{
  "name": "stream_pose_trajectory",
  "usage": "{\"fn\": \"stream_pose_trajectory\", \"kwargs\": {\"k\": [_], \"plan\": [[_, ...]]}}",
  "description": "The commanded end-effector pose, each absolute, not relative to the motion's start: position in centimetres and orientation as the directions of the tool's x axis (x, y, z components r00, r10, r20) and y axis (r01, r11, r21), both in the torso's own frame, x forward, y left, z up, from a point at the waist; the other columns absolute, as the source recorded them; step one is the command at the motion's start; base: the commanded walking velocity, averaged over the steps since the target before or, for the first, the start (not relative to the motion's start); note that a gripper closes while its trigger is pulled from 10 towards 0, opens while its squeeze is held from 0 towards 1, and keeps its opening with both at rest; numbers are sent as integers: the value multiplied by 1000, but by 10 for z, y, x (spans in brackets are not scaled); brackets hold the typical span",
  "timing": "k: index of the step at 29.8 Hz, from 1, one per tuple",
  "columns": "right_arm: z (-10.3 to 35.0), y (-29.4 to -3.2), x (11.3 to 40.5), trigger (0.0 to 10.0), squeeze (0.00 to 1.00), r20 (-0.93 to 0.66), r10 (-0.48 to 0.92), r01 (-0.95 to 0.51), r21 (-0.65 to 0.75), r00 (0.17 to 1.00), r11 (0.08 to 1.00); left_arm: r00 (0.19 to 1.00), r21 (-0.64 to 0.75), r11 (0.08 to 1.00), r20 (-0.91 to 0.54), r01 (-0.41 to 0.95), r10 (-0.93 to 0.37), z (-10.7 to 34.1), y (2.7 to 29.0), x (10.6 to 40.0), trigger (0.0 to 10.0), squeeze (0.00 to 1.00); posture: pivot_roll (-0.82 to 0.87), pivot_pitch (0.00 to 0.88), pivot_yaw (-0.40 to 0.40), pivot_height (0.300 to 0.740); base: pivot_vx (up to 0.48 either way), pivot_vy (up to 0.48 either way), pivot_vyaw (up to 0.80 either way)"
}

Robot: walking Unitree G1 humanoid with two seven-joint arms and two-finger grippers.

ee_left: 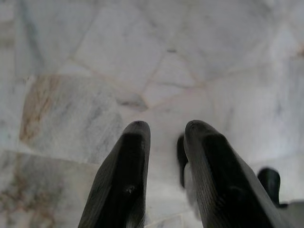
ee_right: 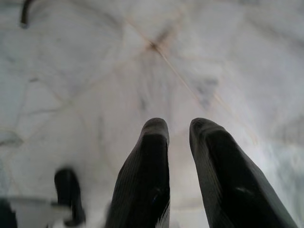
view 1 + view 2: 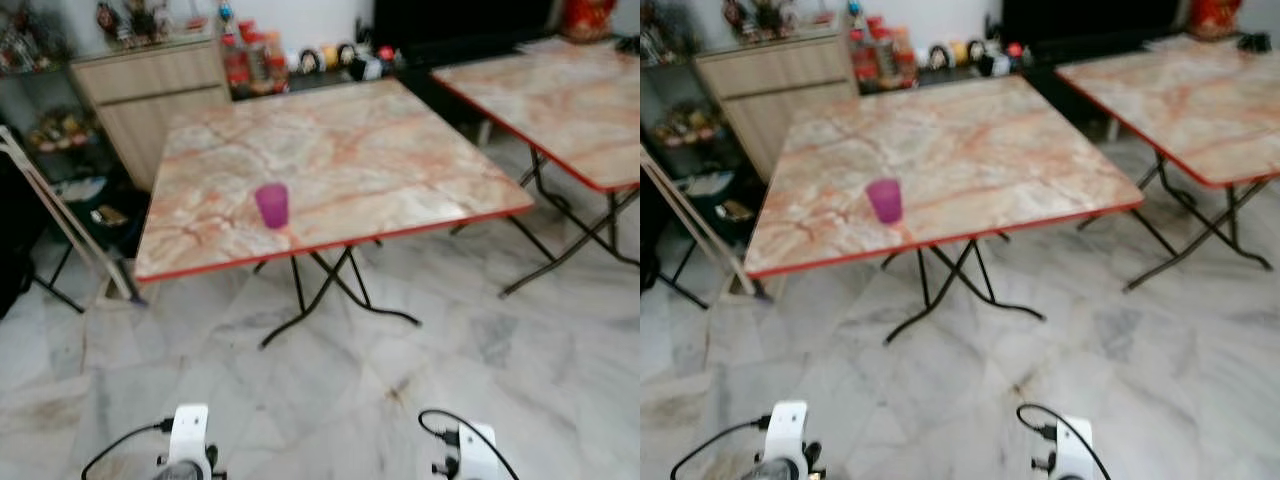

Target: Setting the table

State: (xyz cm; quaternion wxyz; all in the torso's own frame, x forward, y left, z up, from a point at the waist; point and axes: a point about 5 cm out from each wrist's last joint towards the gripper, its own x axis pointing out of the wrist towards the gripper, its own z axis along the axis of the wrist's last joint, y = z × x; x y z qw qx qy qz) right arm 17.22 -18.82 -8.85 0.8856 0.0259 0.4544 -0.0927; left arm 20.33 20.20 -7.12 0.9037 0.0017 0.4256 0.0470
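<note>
Both tools hang low over the marble floor point(image 1: 71, 61), left tool point(image 1: 166, 130) and right tool point(image 2: 179, 126) each narrowly parted, empty. Ahead, well apart from them, a purple cup point(image 3: 272, 205) stands upright on the worktop point(image 3: 380, 150) near its front edge.

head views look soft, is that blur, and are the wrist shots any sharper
Both eye views are softly blurred throughout: the purple cup and the marble table's red edge lack crisp outlines. Left wrist view: the left tool is dim and soft, the floor tiles brighter but hazy. Right wrist view: the right tool likewise, over hazy tiles.
</note>
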Motion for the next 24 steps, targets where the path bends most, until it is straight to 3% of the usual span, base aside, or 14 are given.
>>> {"fn": "stream_pose_trajectory", "kwargs": {"k": [1, 13, 24], "plan": [[-88, -179, 176, 10000, 0, -805, -113, 169, -16, 582, 986, 628, 57, 992, -769, -117, 118, -71, 211, 201, 10000, 0, 35, 0, 13, 740, 360, 0, 0], [-87, -183, 176, 10000, 0, -807, -106, 133, -34, 581, 991, 609, 39, 986, -782, -161, 131, -78, 209, 188, 10000, 0, 40, 0, -16, 740, 359, 0, 0], [-86, -181, 180, 10000, 0, -805, -109, 135, -37, 583, 990, 609, 45, 989, -784, -138, 121, -77, 211, 189, 10000, 0, 18, 0, 14, 740, 345, 0, 0]]}}
